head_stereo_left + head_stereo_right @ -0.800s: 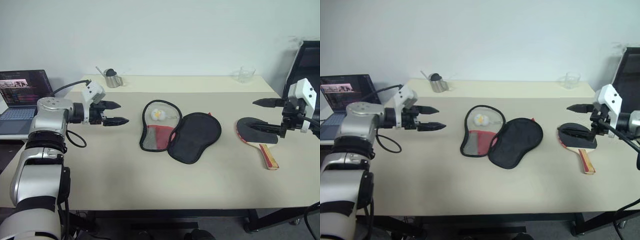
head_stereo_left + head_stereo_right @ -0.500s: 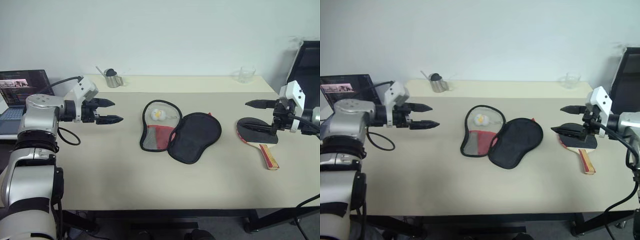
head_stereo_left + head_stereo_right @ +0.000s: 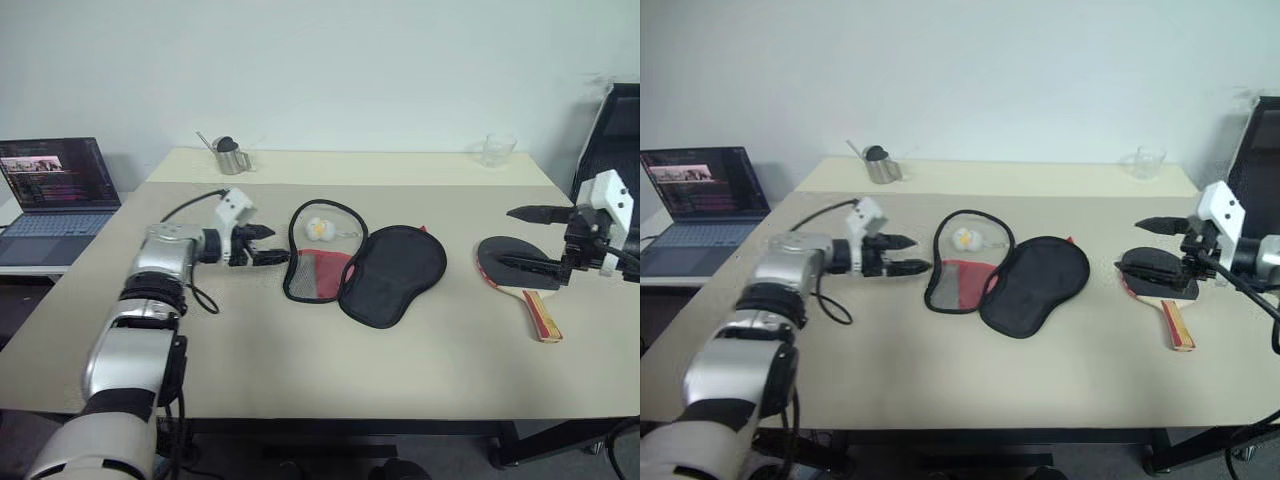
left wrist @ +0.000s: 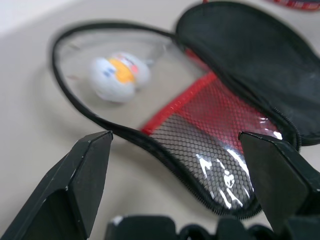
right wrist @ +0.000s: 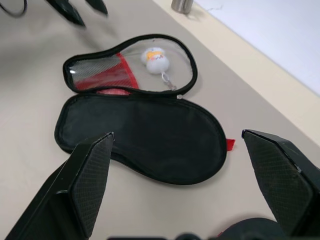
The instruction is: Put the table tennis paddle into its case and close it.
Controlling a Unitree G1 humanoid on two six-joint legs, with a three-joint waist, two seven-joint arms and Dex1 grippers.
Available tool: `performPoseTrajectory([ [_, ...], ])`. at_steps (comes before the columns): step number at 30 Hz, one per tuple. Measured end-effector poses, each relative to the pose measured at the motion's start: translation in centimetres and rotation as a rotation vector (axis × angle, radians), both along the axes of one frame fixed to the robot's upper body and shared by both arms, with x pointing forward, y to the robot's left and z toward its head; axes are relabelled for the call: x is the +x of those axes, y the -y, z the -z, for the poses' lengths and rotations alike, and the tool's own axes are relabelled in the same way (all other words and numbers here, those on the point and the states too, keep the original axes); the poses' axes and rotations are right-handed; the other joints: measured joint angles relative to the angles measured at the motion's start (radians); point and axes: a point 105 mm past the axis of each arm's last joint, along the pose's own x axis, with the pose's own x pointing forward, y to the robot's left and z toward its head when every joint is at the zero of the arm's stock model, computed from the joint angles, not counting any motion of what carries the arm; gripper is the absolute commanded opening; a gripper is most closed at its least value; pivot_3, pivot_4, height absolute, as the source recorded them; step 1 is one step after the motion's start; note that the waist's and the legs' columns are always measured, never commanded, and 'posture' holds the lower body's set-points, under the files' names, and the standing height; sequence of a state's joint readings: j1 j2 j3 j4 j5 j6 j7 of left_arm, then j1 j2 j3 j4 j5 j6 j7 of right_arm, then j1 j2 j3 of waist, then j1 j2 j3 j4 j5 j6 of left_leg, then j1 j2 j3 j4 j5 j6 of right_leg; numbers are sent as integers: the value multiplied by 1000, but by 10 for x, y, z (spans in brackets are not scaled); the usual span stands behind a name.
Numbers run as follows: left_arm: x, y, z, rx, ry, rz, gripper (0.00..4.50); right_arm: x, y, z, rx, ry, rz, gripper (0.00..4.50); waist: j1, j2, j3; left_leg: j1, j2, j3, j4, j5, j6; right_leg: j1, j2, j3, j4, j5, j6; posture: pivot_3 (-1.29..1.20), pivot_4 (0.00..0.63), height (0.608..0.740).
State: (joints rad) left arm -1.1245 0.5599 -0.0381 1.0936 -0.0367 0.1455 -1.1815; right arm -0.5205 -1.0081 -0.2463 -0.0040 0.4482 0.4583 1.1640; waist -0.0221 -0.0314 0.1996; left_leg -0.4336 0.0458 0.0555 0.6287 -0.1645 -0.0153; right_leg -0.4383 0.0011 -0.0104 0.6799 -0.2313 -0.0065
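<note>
Both eye views look forward and down from the head over the whole worktop [image 3: 300, 370], sharing nearly the same scene. The left wrist camera sits very close to the open case [image 4: 220, 125], facing along its tool's fingers [image 4: 85, 175]. The right wrist camera views that case from farther off.

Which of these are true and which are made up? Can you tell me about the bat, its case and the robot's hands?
1. The case lies unzipped and spread open on the table. True.
2. The table tennis paddle is already inside the case. False: it lies on the table, apart from the case, by the right gripper.
3. The left gripper is open, close beside the case's edge. True.
4. The right gripper is holding the paddle. False: its fingers are open, holding nothing.
5. A laptop sits off to the robot's left. True.
</note>
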Motion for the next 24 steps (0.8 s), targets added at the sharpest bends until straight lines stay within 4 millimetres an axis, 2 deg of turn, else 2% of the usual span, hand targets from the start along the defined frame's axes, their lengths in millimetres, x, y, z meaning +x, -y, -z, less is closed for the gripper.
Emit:
performPoseTrajectory([
  [3,4,9,6,11,-26,-11,4419,-5,1,2,-4,-7,23,4472,-5,0,0,0,0,0,0,0,0,0,0,0,0,0,0,0,150,740],
  [7,5,23,26,56,-81,-15,4419,-12,4,5,-8,-20,58,4472,-5,0,0,0,0,0,0,0,0,0,0,0,0,0,0,0,150,740],
  [9,6,22,30,50,-92,-31,4419,-18,7,2,-12,-19,75,4472,-7,-1,0,0,0,0,0,0,0,0,0,0,0,0,0,0,150,740],
  [15,7,-13,16,5,-74,-146,4419,-27,18,0,-26,-24,131,4472,-12,-1,0,1,0,0,0,0,0,1,0,0,0,0,0,0,150,740],
  [17,8,-16,17,-18,-84,-176,4419,-27,17,1,-28,-27,131,4472,-8,-2,0,1,0,-1,0,0,0,1,0,0,0,0,0,0,150,740],
  [20,9,-11,28,-39,-131,-203,4419,-27,18,1,-28,-29,133,4472,-3,-2,0,1,-1,-1,0,0,0,2,-1,-1,0,0,0,0,150,740],
  [24,11,11,51,-58,-222,-241,4419,-27,18,0,-36,-29,135,4472,4,-3,0,0,-1,-1,0,0,0,1,-1,0,-1,0,1,0,150,740],
])
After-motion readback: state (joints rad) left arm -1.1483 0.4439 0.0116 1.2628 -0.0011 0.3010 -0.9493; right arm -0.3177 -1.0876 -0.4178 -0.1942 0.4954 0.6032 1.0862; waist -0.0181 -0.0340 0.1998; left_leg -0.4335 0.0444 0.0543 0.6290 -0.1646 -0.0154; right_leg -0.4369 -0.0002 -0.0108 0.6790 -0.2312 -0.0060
